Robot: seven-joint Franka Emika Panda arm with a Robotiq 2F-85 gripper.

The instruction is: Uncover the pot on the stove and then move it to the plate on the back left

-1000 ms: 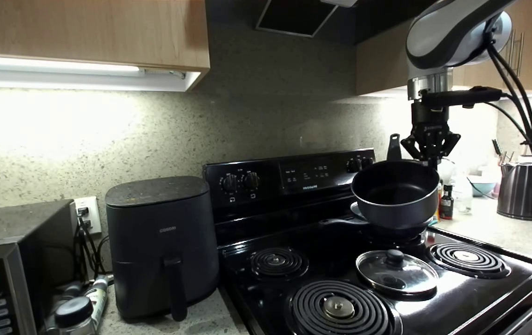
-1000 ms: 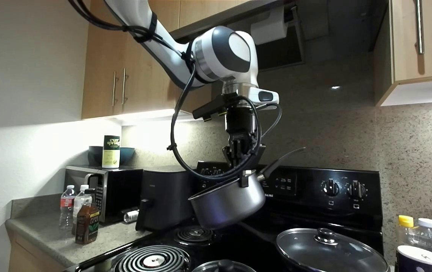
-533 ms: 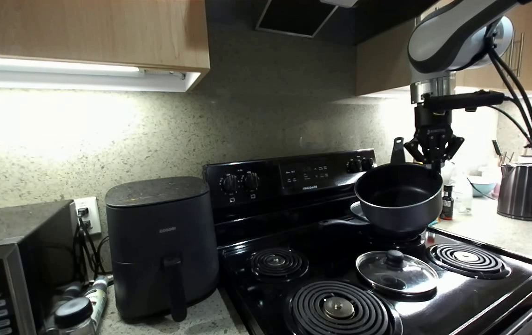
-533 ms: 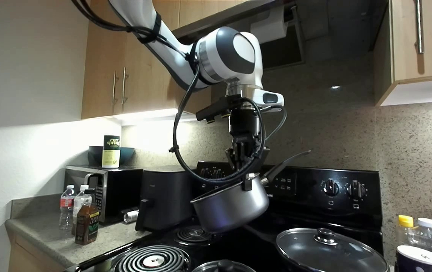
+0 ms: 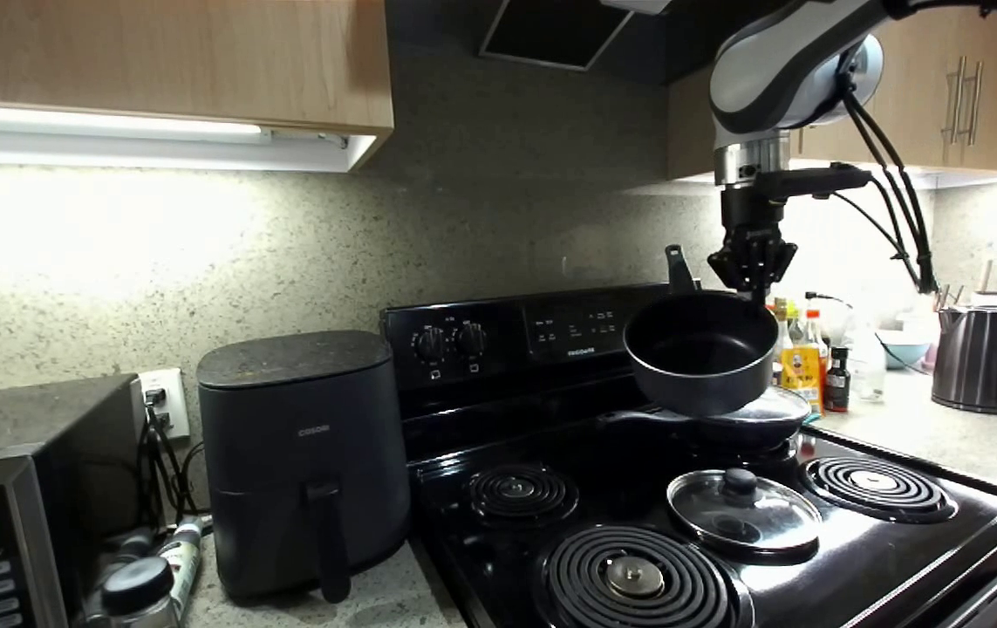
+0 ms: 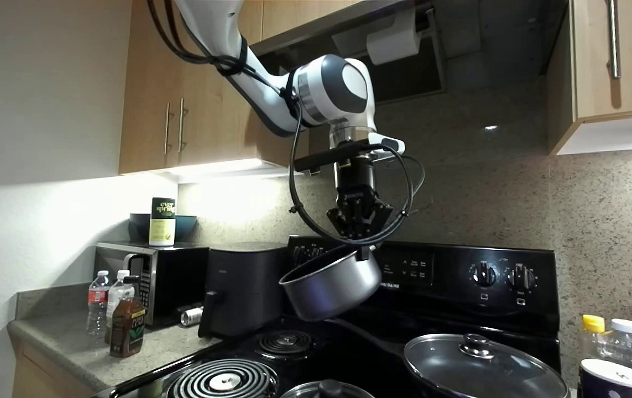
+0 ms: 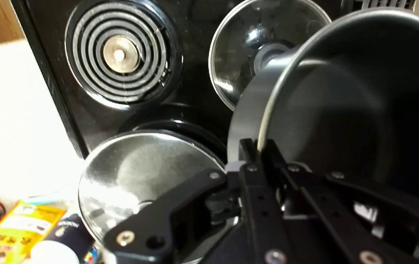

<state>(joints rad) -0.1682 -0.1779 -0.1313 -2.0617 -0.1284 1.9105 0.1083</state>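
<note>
The dark grey pot (image 5: pixel 707 392) hangs in the air above the stove (image 5: pixel 812 593), uncovered and tilted, in both exterior views (image 6: pixel 329 290). Its inside looks empty. My gripper (image 5: pixel 758 295) is shut on the pot's rim, one finger inside and one outside, as the wrist view (image 7: pixel 260 148) shows. The pot's handle (image 5: pixel 679 270) points up toward the back panel. The pot's glass lid (image 5: pixel 742 515) lies on the stove's middle. The plate, a small coil burner (image 5: pixel 520 493), is at the back left with nothing on it; it also shows in an exterior view (image 6: pixel 285 342).
A wide pan with a glass lid (image 6: pixel 487 365) stands at the back right, below the pot, its handle (image 5: pixel 638 417) pointing left. A black air fryer (image 5: pixel 306 471) stands left of the stove. The raised back panel (image 5: pixel 550 327) is close behind. Bottles (image 5: pixel 803 371) stand at the right.
My gripper and the held pot first shift slightly right, then move left and a little up. More of the pan's lid and the bottles behind the pot now show.
</note>
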